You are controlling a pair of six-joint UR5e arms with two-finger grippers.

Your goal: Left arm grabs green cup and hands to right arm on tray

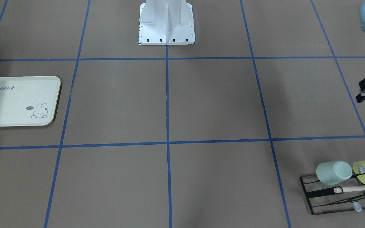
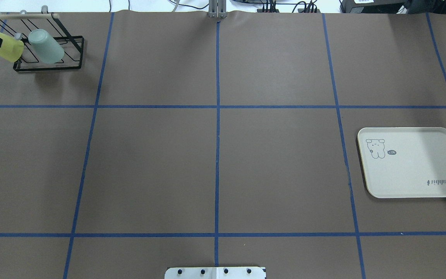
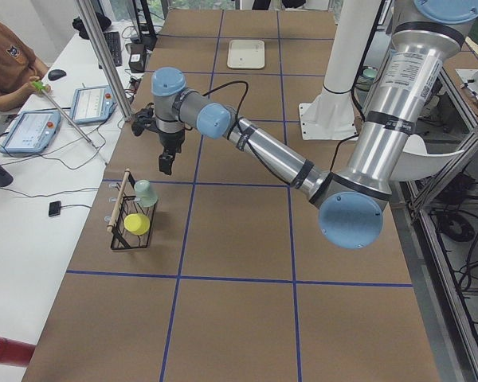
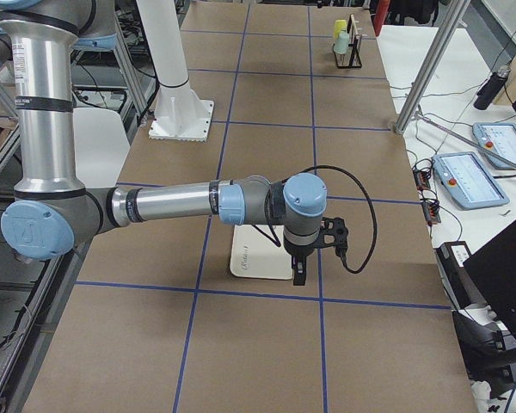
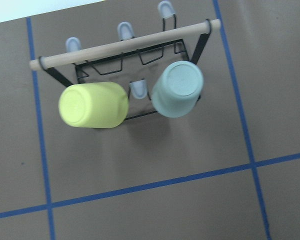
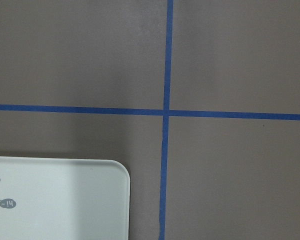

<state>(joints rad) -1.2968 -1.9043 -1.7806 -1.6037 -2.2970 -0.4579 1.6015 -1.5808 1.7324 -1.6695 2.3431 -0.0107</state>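
At the far left corner of the table (image 2: pixel 277 170), on the robot's own left, we find the green cup (image 5: pixel 176 90) resting bottom-up and tilted on a black wire rack (image 2: pixel 48 69). Just beside it on the same rack sits a yellow-green cup (image 5: pixel 93 105), also bottom-up. The two cups stand close together but apart, with a pale-tipped prong between them. A wooden dowel (image 5: pixel 125 44) runs across the top of the rack behind both cups.

We see the left gripper (image 3: pixel 166 165) hanging in the air near the rack, clear of the green cup and holding nothing. Only part of it shows at the edges of the front and overhead views, so we cannot tell how wide its fingers stand.

Well apart, on the robot's right side, the cream tray (image 2: pixel 412 170) lies flat, with a bunny drawing and "Rabbit" script on it. We see the right gripper (image 4: pixel 299 274) poised above the tray's outer edge, carrying nothing. It appears only in the right side view, so we cannot tell whether its fingers are spread or closed.
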